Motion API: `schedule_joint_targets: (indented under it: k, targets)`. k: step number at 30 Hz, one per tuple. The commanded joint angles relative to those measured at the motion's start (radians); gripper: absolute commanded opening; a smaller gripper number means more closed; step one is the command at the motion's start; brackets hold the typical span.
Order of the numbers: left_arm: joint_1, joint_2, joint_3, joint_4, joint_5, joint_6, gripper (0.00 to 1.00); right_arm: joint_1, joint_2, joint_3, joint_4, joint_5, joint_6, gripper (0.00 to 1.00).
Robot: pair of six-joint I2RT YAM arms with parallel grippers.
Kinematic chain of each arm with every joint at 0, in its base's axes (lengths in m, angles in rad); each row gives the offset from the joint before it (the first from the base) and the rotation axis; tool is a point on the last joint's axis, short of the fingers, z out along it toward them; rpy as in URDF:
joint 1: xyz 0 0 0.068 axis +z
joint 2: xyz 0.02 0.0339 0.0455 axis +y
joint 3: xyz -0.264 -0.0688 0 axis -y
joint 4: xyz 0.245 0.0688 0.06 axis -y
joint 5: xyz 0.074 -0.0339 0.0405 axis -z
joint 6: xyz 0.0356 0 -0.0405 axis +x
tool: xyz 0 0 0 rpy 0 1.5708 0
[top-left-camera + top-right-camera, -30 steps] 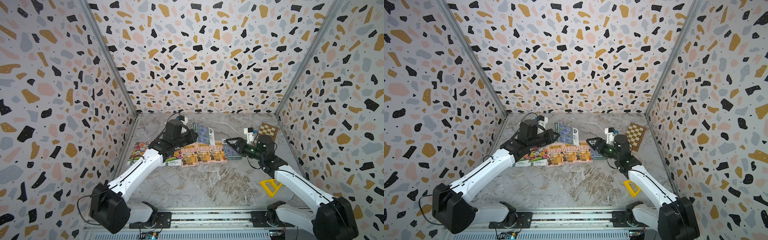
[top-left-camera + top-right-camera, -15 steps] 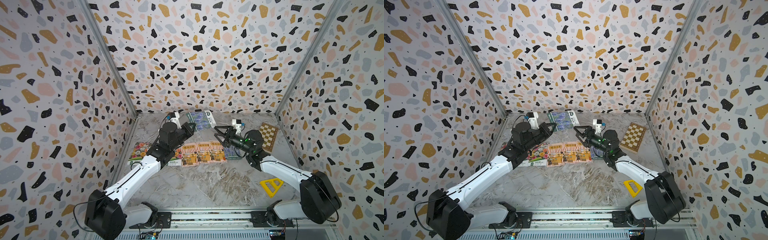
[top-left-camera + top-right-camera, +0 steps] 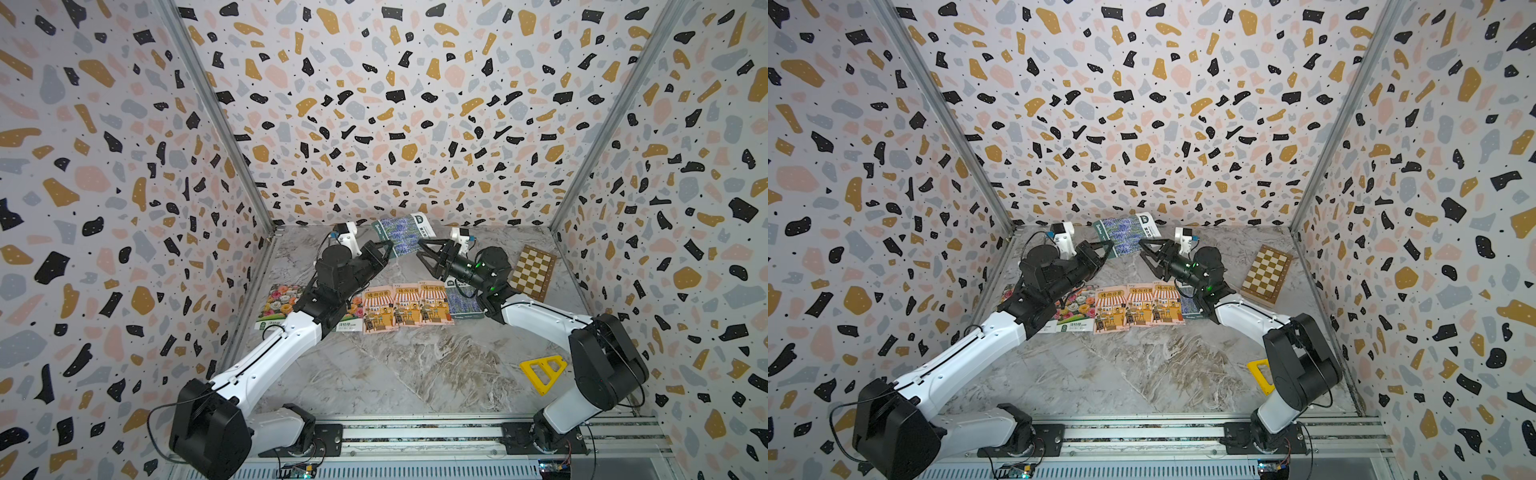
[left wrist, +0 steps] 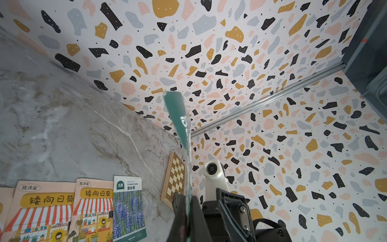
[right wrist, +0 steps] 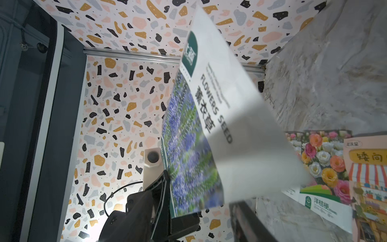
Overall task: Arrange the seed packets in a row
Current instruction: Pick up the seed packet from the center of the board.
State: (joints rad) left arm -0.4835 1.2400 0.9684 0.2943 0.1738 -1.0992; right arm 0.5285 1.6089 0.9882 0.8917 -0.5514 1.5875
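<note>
Seed packets lie in a row on the marble floor: two flower-photo packets (image 3: pixel 280 303) (image 3: pixel 351 318), three shop-awning packets (image 3: pixel 405 305) and a lavender packet (image 3: pixel 463 301). My left gripper (image 3: pixel 388 249) (image 4: pixel 185 209) is shut on the edge of another lavender packet (image 3: pixel 401 237) (image 4: pixel 180 125), which it holds up in the air near the back wall. The right gripper (image 3: pixel 422 249) (image 5: pixel 201 226) faces it from the other side. It is open, with the packet's near corner (image 5: pixel 199 136) between its spread jaws and not touching them.
A wooden checkerboard (image 3: pixel 534 272) lies at the back right, beside the right arm. At the front right a yellow triangular frame (image 3: pixel 542 372) rests by the right arm's base. Patterned walls close in the back and both sides.
The left gripper has carried the lavender packet up and toward the back wall. The right arm has swung left from the checkerboard to the packet, and its jaws have narrowed.
</note>
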Motion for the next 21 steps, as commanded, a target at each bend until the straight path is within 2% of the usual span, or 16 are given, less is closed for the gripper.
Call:
schedule_joint_targets:
  k: [1,3,5,9,11,12,13,16,21]
  targets:
    - [0.006,-0.002,-0.008,0.061,0.034,-0.022,0.00,-0.008,0.001,0.050,0.043,-0.015,-0.016,0.48]
    - [0.006,-0.001,-0.005,0.049,0.040,-0.020,0.00,-0.015,0.008,0.054,0.039,-0.009,-0.020,0.40]
    - [0.006,0.001,0.001,0.027,0.039,-0.016,0.00,-0.021,0.006,0.055,0.007,0.002,-0.040,0.28]
    - [0.006,0.006,0.006,-0.026,0.043,-0.011,0.00,-0.038,-0.008,0.073,-0.113,0.011,-0.139,0.11]
    - [0.009,0.008,0.018,-0.112,0.039,-0.002,0.05,-0.052,-0.016,0.083,-0.180,0.008,-0.211,0.04]
    - [0.010,0.008,0.026,-0.165,0.037,0.011,0.11,-0.059,-0.019,0.092,-0.224,0.002,-0.252,0.00]
    - [0.011,0.011,0.033,-0.212,0.039,0.027,0.21,-0.067,-0.022,0.098,-0.264,-0.008,-0.300,0.00]
    - [0.026,0.022,0.036,-0.316,0.081,0.076,0.40,-0.092,-0.024,0.118,-0.391,-0.043,-0.441,0.00]
    - [0.081,0.069,0.038,-0.449,0.251,0.214,0.82,-0.129,-0.030,0.130,-0.607,-0.120,-0.713,0.00]
